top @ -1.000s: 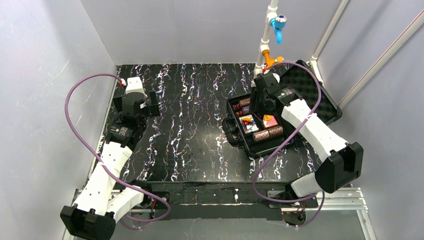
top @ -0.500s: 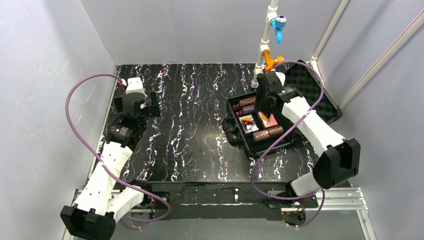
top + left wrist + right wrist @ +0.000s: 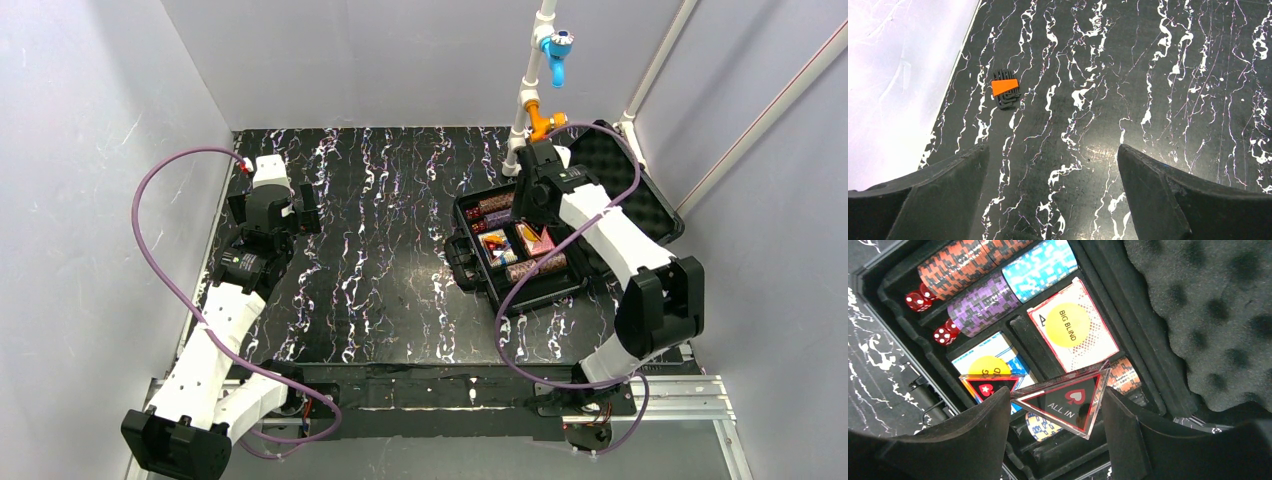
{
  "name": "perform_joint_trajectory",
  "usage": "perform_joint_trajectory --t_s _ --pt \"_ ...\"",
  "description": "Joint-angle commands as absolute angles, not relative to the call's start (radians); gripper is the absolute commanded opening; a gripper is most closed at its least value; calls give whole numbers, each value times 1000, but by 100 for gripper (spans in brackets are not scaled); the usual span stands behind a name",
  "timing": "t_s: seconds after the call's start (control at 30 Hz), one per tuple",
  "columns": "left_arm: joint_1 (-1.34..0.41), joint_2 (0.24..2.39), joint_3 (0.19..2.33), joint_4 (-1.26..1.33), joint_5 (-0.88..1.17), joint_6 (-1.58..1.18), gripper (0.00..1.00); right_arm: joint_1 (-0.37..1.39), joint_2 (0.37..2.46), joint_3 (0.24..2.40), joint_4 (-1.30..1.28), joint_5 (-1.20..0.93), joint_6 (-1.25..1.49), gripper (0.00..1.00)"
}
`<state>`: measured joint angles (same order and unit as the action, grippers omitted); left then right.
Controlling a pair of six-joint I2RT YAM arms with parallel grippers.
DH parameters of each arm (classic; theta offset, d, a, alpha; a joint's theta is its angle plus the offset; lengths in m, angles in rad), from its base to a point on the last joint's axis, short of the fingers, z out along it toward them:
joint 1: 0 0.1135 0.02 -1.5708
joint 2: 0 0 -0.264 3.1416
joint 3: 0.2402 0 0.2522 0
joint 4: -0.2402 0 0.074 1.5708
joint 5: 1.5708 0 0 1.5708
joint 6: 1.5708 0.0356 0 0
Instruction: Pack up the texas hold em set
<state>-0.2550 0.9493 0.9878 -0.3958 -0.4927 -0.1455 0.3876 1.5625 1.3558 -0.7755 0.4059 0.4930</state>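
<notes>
The black case [image 3: 466,272] lies open at the right, its foam-lined lid [image 3: 622,178] tipped back. In the right wrist view its tray [image 3: 894,296] holds chip rolls [image 3: 955,265], red dice [image 3: 918,297], a red card deck [image 3: 1083,347] under a yellow "BIG BLIND" disc [image 3: 1068,325], and a blue deck [image 3: 1003,347]. A triangular marker [image 3: 984,387] lies on the blue deck. My right gripper [image 3: 1055,405] hangs over the tray, shut on a second triangular marker reading "ALL IN" [image 3: 1068,402]. My left gripper [image 3: 1053,155] is open over bare table at the far left [image 3: 290,210].
A small black ridged piece with an orange wedge on it [image 3: 1005,90] lies on the marbled table near the left wall. White pipes with blue and orange fittings [image 3: 545,70] rise behind the case. Walls close in on three sides.
The right wrist has shifted slightly toward the far side of the case and its elbow has swung inward, the marker staying in the jaws. The left arm has not moved.
</notes>
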Motion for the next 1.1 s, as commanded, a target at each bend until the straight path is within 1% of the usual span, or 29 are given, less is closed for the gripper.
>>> perform_joint_trajectory --t_s 0.0,1.07 --pt "-252 939 972 -385 -506 -141 99 375 1598 1396 -736 391 469 56" --pt "-251 930 976 -387 -499 -138 99 310 1762 1415 -669 355 449 57"
